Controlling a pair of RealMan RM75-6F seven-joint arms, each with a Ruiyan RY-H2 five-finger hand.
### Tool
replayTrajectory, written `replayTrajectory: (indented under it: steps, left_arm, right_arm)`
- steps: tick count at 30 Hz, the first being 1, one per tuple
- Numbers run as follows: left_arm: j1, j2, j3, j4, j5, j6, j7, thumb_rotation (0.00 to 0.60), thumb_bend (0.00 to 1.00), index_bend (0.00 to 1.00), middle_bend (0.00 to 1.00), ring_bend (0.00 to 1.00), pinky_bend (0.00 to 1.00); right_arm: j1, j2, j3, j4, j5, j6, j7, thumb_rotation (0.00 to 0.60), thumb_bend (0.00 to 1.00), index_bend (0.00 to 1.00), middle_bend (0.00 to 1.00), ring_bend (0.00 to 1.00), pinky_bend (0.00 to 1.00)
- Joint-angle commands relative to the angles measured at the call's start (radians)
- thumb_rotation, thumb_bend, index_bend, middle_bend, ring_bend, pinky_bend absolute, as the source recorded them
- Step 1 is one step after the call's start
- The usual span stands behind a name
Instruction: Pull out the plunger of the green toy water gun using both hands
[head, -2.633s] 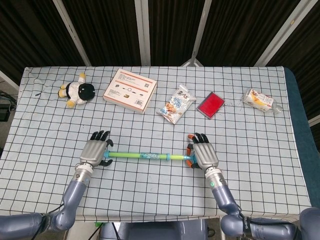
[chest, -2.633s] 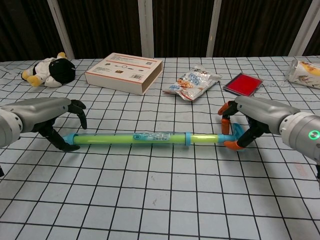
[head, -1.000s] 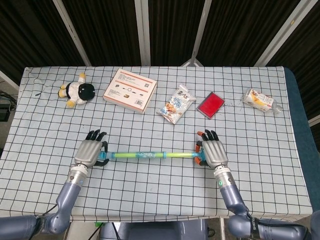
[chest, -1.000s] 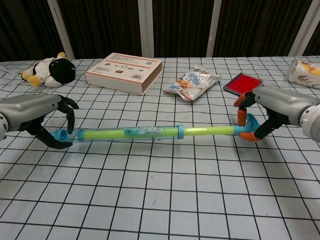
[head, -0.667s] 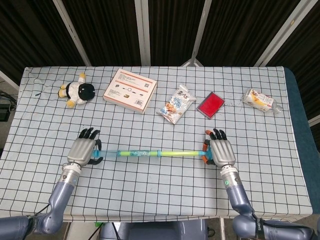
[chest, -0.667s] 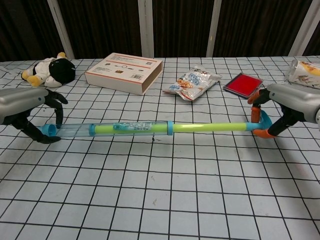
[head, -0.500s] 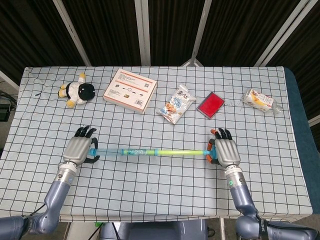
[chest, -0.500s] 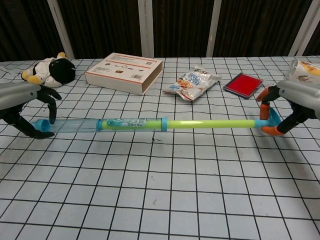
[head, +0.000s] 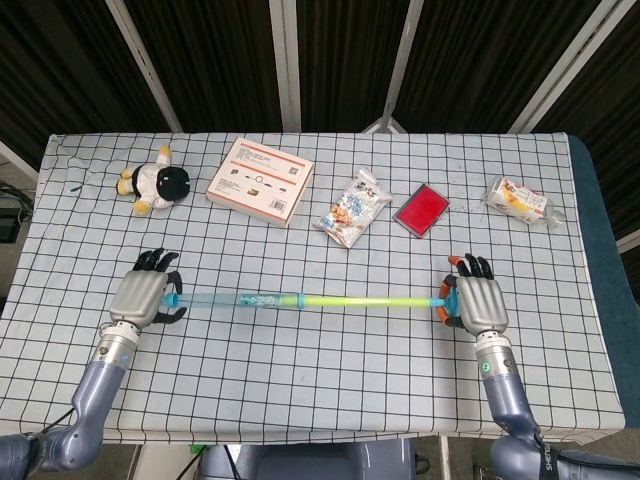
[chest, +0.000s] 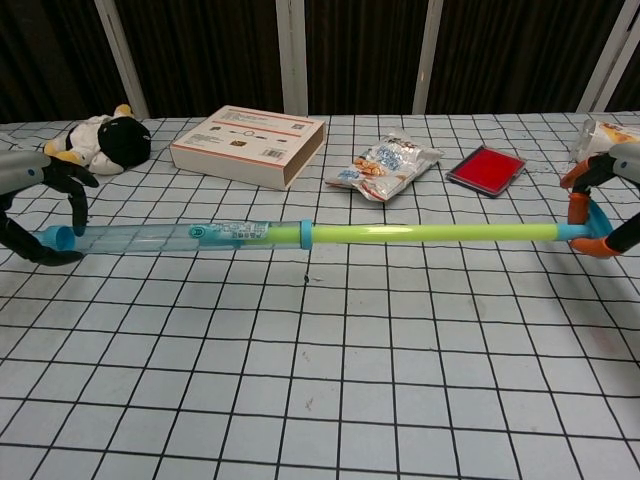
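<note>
The green toy water gun lies stretched across the table front, held a little above the cloth. Its clear blue barrel (head: 240, 299) (chest: 160, 236) is on the left, and the green plunger rod (head: 365, 301) (chest: 430, 233) is drawn far out to the right. My left hand (head: 140, 297) (chest: 40, 215) grips the barrel's blue end cap. My right hand (head: 477, 304) (chest: 612, 200) grips the blue plunger handle (head: 443, 299) (chest: 585, 228). The chest view cuts off most of both hands at its edges.
Along the back of the checked tablecloth sit a plush cow (head: 155, 183), a white and red box (head: 259, 180), a snack bag (head: 353, 208), a red pad (head: 421, 209) and a wrapped packet (head: 520, 201).
My hands have moved apart, left hand further left and right hand further right. The green rod has slid much further out of the barrel.
</note>
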Motion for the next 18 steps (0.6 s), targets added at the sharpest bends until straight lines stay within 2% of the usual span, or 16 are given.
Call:
replayTrajectory:
  steps: [1,18]
  left_arm:
    - [0.001,0.002,0.003,0.005,0.002,-0.003,-0.001,0.600,0.44,0.60,0.10,0.00,0.00]
    - [-0.003,-0.006,0.015,0.009,0.016,-0.005,0.020,0.600,0.44,0.60,0.10,0.00,0.00]
  right_arm:
    - [-0.006,0.011,0.002,0.002,0.002,0.002,0.006,0.600,0.43,0.64,0.19,0.00,0.00]
    - [-0.014,0.055,0.013,0.011,0.018,-0.018,0.025,0.600,0.43,0.64,0.19,0.00,0.00]
